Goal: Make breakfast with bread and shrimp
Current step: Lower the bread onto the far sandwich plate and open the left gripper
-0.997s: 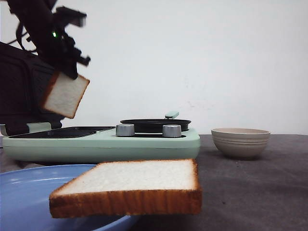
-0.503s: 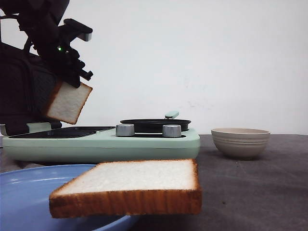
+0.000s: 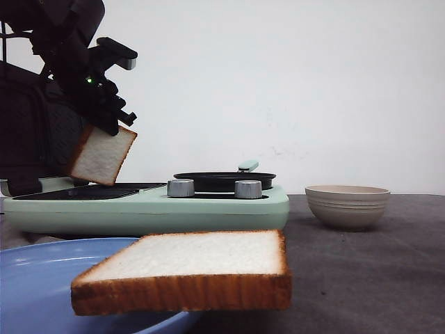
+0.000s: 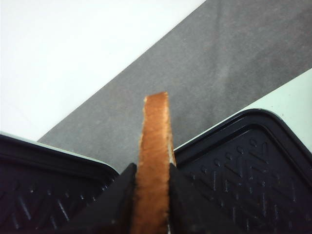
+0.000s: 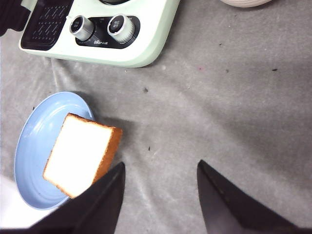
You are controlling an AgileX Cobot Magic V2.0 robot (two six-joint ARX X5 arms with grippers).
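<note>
Blue plate (image 5: 27, 141) holding bread slice (image 5: 80, 155), beige bowl (image 3: 348, 205) contents hidden

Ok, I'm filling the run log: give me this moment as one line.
left gripper: shut on bread slice above grill plate | right gripper: open, empty | second slice: on blue plate

A staged test bench is suggested: a mint-green breakfast-maker appliance (image 3: 146, 205) (two metal knobs) is set on grey cloth (image 5: 234, 122) before a blank white wall (image 3: 313, 83).
</note>
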